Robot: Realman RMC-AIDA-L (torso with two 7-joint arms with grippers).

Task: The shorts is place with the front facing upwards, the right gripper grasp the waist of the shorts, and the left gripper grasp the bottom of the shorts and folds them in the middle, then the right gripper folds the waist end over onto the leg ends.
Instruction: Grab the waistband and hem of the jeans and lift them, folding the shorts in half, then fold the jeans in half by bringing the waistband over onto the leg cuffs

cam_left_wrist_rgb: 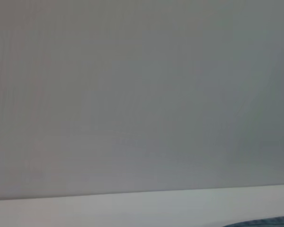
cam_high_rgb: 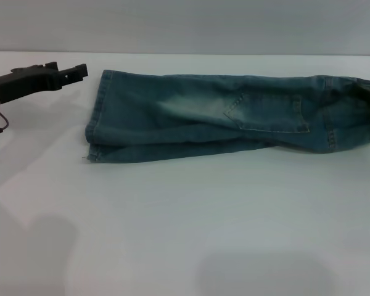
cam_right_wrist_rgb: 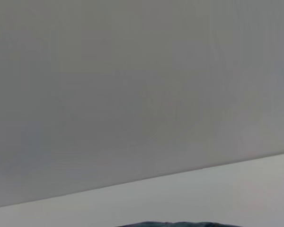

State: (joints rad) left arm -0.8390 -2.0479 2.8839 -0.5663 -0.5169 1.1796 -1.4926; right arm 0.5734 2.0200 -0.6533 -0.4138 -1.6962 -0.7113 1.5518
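One long band of denim — the shorts — lay across the upper middle of the head view, already doubled lengthwise, one leg stacked on the other. The leg ends sat at the left of the band, two hems one over the other, a stray thread at the lower corner. The waist reached the right edge of the frame, dark and bunched. A stitched pocket and a pale faded patch faced up. All of it rested on a white table.

At the upper left of the frame the left gripper hovered just beside the hems, apart from the cloth and holding nothing; whether its fingers were parted I could not tell. The right gripper showed only in part, dark at the right edge of the head view. Each wrist view gave only wall, table and a sliver of denim at the bottom edge.

By my reading, the lengthwise fold was done and the waist-over-legs fold remained. To do it well, the right gripper should pinch both layers of the waist, lift just enough to clear — then carry it left in a low arc, laying its edge square on the hems without dragging the lower layer.
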